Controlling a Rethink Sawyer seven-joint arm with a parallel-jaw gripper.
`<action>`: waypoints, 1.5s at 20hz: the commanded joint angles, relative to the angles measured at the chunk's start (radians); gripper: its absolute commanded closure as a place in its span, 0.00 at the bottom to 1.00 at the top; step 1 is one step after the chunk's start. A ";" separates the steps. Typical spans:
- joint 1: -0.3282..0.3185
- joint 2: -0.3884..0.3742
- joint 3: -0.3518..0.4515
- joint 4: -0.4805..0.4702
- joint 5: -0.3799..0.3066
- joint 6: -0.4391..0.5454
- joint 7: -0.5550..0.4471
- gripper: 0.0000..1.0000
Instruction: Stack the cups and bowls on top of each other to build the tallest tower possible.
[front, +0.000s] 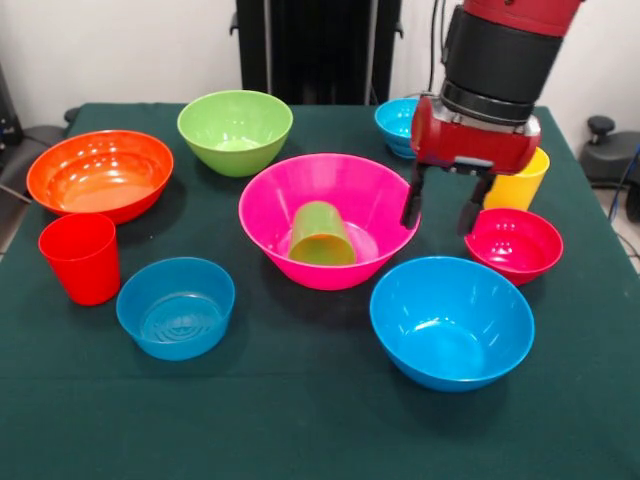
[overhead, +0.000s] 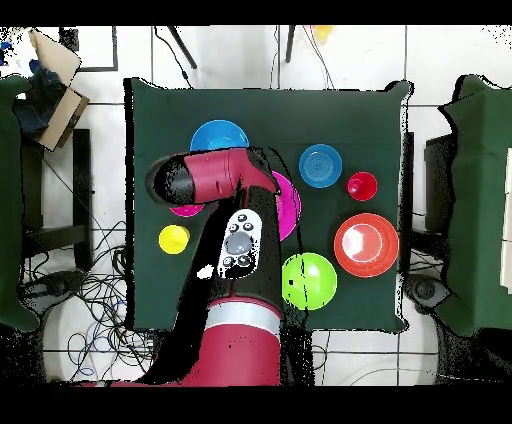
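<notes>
The biggest pink bowl (front: 285, 200) stands mid-table with the green cup (front: 322, 235) lying on its side inside it. My gripper (front: 437, 226) hangs open and empty well above the table, between the pink bowl's right rim and the small magenta-red bowl (front: 515, 243). The yellow cup (front: 517, 180) stands right behind the gripper. The large blue bowl (front: 452, 320) is at the near right and the small cyan bowl (front: 398, 125) at the far right. In the overhead view the arm (overhead: 215, 180) hides the gripper and most of the pink bowl (overhead: 291, 200).
On the left of the green table (front: 300, 410) stand the orange bowl (front: 100, 173), the red cup (front: 80, 257) and the small translucent blue bowl (front: 176, 306). The lime green bowl (front: 235, 130) is at the far middle. All bowls stand upright and apart.
</notes>
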 joint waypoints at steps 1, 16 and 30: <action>-0.025 0.022 0.151 -0.161 0.010 0.158 -0.087 0.00; -0.033 0.107 0.148 -0.017 -0.080 -0.164 0.012 0.00; 0.050 0.185 0.038 0.104 -0.100 -0.460 0.116 0.00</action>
